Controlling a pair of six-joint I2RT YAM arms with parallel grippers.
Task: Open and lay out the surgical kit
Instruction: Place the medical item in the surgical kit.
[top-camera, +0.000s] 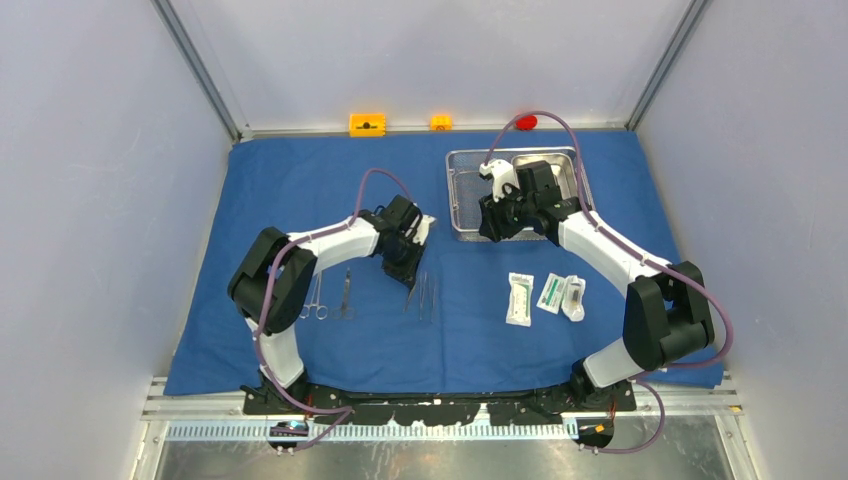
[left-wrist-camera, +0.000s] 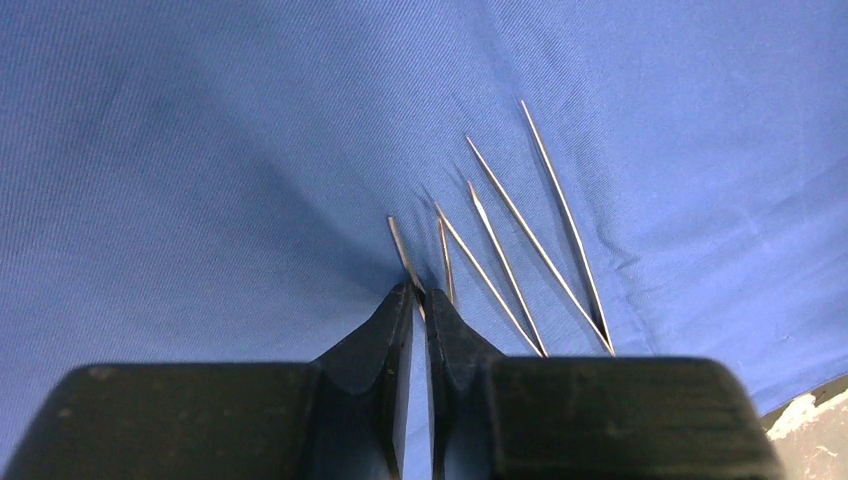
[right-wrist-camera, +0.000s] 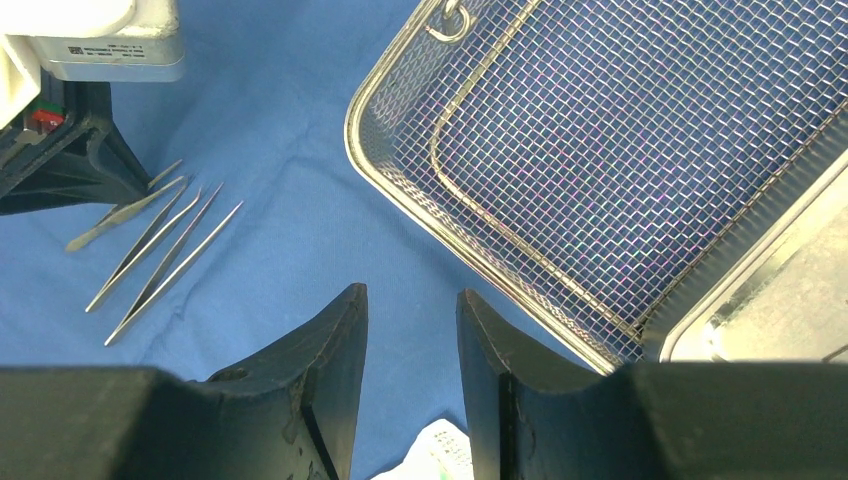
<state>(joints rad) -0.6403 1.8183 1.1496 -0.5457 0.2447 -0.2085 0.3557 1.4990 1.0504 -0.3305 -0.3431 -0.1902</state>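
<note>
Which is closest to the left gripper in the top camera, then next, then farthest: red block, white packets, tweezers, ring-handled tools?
1. tweezers, right beside the left gripper.
2. ring-handled tools, on its left.
3. white packets, off to its right.
4. red block, at the far edge.

Pale walls (top-camera: 430, 50) closed in at 9, 12 and 3 o'clock; metal posts (top-camera: 198, 68) stood at 11 and 1. Light was even.
</note>
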